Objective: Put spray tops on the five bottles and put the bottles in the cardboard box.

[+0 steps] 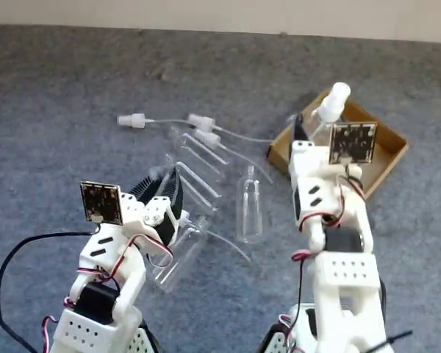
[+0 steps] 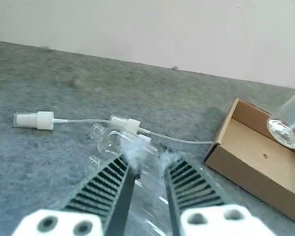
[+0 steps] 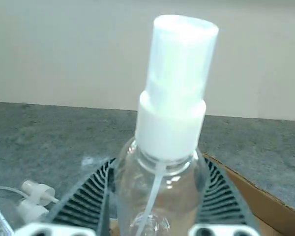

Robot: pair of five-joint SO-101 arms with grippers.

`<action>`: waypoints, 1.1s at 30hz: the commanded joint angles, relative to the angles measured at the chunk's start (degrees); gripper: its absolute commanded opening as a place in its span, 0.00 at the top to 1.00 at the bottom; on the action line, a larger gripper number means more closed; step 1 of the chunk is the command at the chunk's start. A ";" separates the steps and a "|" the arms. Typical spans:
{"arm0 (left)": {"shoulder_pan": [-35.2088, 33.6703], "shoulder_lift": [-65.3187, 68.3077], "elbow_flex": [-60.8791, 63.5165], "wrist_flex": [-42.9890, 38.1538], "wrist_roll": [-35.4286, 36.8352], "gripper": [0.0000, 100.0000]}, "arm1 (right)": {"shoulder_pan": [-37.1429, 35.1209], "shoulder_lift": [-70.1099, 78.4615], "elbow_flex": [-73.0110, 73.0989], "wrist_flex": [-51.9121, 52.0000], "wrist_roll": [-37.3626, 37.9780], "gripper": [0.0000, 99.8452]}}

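Right gripper (image 1: 316, 126) (image 3: 157, 169): clamped on the capped bottle, one ribbed finger on each side of the clear body.
Capped bottle (image 1: 332, 103) (image 3: 157, 191) (image 2: 287, 125): upright in the right gripper, with its white spray top sticking up past the fingertips and the dip tube visible inside. It hangs over the cardboard box, clear of the floor of the box.
Cardboard box (image 1: 391, 156) (image 2: 250, 162): open and shallow, on the table in front of the right arm. Its near corner is just beside the loose tubes.
Left gripper (image 1: 164, 190) (image 2: 148, 164): fingers drawn close together and empty, well above the table.
Clear bottle (image 2: 147, 201): uncapped, lying on the table below the left fingers.
Loose spray tops (image 1: 201, 122) (image 2: 125, 124) (image 3: 37, 192): three lie on the table beyond the left gripper's fingertips, apart from it, their thin tubes trailing toward the box.
Other clear bottles (image 1: 198, 158): lying close together between the left gripper and the spray tops.
Lone bottle (image 1: 250, 209): uncapped, on the table between the two arms, touching neither gripper.
Table (image 1: 73, 81): grey, felt-like surface.
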 commanded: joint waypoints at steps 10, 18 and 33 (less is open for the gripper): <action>-1.01 -0.75 1.36 -0.26 0.62 0.99 | 6.11 30.99 -23.60 -9.80 -0.35 0.90; -0.75 -0.75 5.85 -7.65 0.44 0.99 | 6.99 46.73 -34.86 -9.80 -0.09 0.90; -0.66 -0.75 5.93 -7.82 0.44 0.99 | 9.10 62.73 -41.45 -21.85 -0.18 0.90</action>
